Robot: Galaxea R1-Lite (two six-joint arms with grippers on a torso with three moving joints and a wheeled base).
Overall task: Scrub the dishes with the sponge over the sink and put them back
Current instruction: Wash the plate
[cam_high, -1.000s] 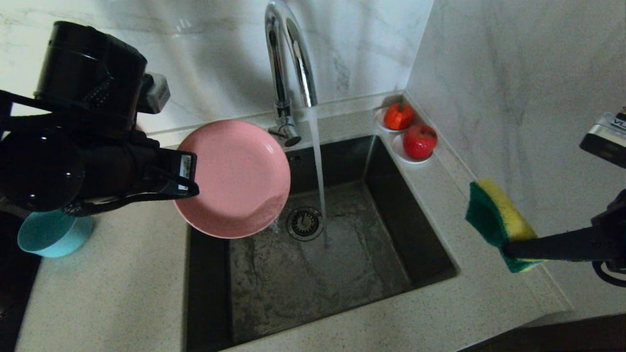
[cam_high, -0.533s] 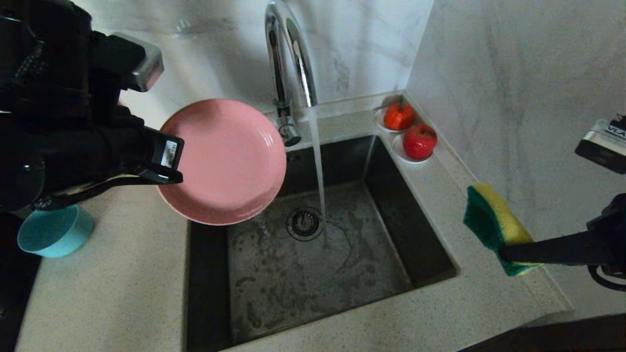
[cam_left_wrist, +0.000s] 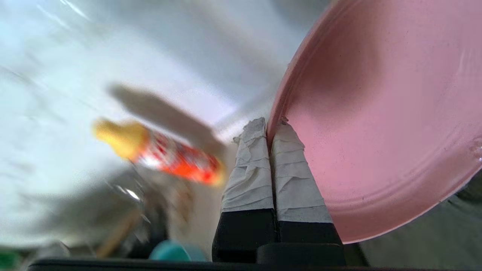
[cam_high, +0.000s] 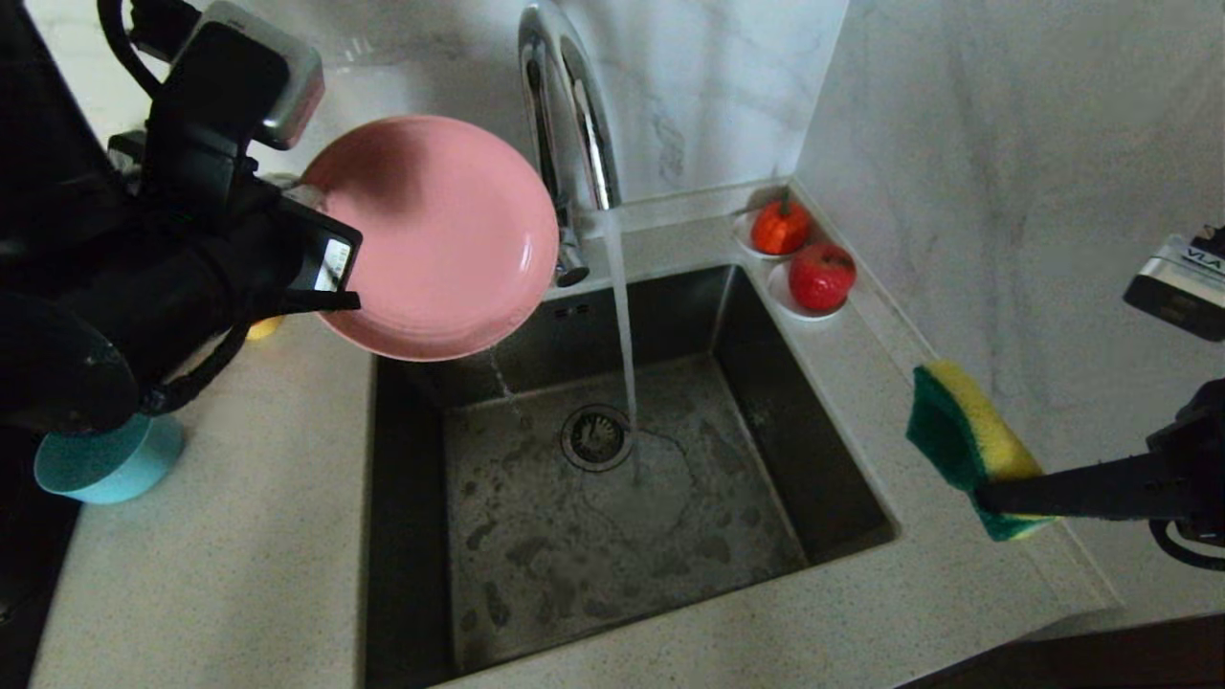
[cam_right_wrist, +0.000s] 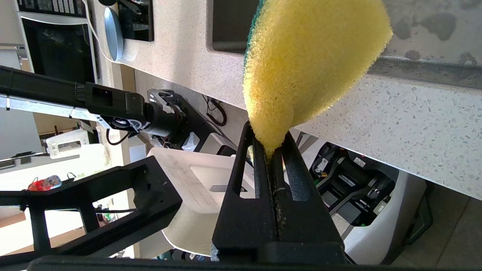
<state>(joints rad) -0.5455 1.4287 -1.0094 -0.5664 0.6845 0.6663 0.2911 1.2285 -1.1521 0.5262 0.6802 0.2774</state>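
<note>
My left gripper (cam_high: 323,256) is shut on the rim of the pink plate (cam_high: 440,239), holding it tilted in the air above the sink's back-left corner, left of the tap (cam_high: 565,115). The taped fingers (cam_left_wrist: 290,165) pinch the plate (cam_left_wrist: 376,124) edge, and my left gripper (cam_left_wrist: 269,126) shows no gap. At the right, my right gripper (cam_high: 995,498) is shut on the yellow and green sponge (cam_high: 962,450), above the counter right of the sink (cam_high: 593,545). The sponge (cam_right_wrist: 308,56) sticks out past my right gripper (cam_right_wrist: 269,141). A teal bowl (cam_high: 96,464) sits on the left counter.
Water (cam_high: 622,325) runs from the tap onto the basin beside the drain strainer (cam_high: 595,437). Two saucers with red fruit (cam_high: 804,258) stand at the back-right corner. An orange and yellow bottle (cam_left_wrist: 169,158) lies behind the left arm. Marble walls close the back and right.
The left arm has lifted the plate up and back toward the wall, away from the water stream, with the wrist rolling. The right arm and sponge have stayed put.
</note>
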